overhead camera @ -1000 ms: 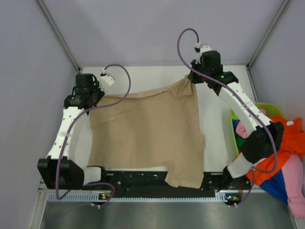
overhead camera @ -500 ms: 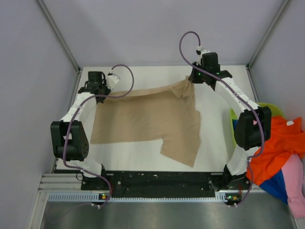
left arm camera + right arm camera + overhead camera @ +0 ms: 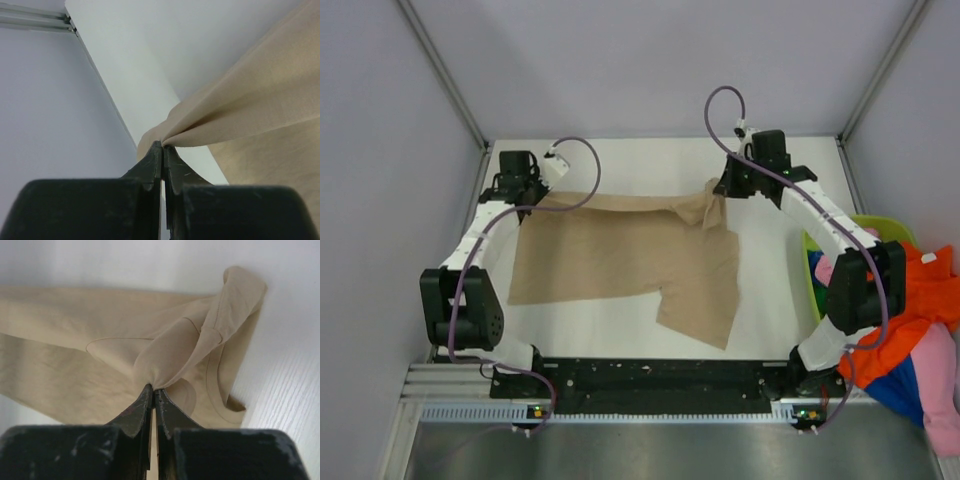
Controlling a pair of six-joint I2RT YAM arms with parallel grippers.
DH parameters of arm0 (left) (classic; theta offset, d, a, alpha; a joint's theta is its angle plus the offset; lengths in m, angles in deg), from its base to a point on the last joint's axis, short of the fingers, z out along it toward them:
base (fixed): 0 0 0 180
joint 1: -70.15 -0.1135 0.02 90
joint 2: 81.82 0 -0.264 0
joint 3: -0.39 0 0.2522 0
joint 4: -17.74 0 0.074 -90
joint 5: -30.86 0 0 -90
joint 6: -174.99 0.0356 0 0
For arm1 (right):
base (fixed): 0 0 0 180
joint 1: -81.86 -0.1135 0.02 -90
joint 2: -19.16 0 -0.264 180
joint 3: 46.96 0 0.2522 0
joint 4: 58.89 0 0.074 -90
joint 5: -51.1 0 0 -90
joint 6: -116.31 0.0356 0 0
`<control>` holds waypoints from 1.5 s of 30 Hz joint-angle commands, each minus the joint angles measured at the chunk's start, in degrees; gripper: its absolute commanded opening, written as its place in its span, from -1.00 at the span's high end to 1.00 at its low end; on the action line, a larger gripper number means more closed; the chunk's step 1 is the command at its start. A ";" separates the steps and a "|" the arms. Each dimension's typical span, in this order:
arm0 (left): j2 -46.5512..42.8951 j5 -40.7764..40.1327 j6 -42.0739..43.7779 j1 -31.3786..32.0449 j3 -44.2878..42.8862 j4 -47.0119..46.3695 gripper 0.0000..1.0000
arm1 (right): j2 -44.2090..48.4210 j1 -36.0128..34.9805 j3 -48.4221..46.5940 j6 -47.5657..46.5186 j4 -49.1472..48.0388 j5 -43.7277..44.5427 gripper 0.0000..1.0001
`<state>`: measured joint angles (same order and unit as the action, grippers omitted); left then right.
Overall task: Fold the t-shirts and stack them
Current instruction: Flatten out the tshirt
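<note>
The tan t-shirt (image 3: 620, 255) lies spread on the white table (image 3: 770, 290), one sleeve pointing toward the near edge. My left gripper (image 3: 527, 192) is shut on the shirt's far left corner; in the left wrist view (image 3: 163, 145) the cloth (image 3: 250, 110) runs taut from the fingertips. My right gripper (image 3: 725, 190) is shut on the far right corner, where the cloth bunches up. The right wrist view (image 3: 154, 387) shows a pinched fold (image 3: 190, 340) rising from the tips. The orange (image 3: 910, 310), pink (image 3: 940, 380) and blue (image 3: 895, 385) shirts are heaped at the right.
A lime-green basket (image 3: 865, 225) stands at the table's right edge under the heap of shirts. Grey walls and metal frame posts (image 3: 440, 70) close in the back and sides. A black rail (image 3: 650, 378) runs along the near edge between the arm bases.
Both grippers pulled the tan shirt away from the near edge toward the back; its hem no longer hangs over the rail. In the last half second the right gripper dropped slightly and the cloth settled flatter.
</note>
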<state>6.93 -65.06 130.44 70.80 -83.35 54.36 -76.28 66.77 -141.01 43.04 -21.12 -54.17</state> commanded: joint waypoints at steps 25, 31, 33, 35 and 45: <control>-35.22 3.62 -5.29 -0.21 -38.47 38.48 1.00 | 49.73 -5.39 -12.42 -0.91 10.35 -8.02 1.00; -35.32 5.21 -5.37 -0.29 -40.94 40.08 1.00 | 50.97 -5.39 -17.27 -1.35 13.34 -4.26 1.00; -34.18 5.12 -5.55 -0.21 -40.86 39.55 1.00 | 49.66 -5.30 -17.18 -1.26 13.61 -0.57 1.00; -32.51 4.42 -5.72 -0.21 -39.63 38.07 1.00 | 47.03 -5.30 -16.30 -1.35 13.61 3.47 1.00; -17.58 4.68 -6.95 -0.29 -19.52 22.70 1.00 | 19.80 -3.02 -4.89 -0.13 -3.50 11.32 1.00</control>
<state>-17.68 -60.07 124.89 70.80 -110.21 86.03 -45.31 62.16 -151.09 41.92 -15.52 -47.13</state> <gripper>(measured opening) 0.011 0.007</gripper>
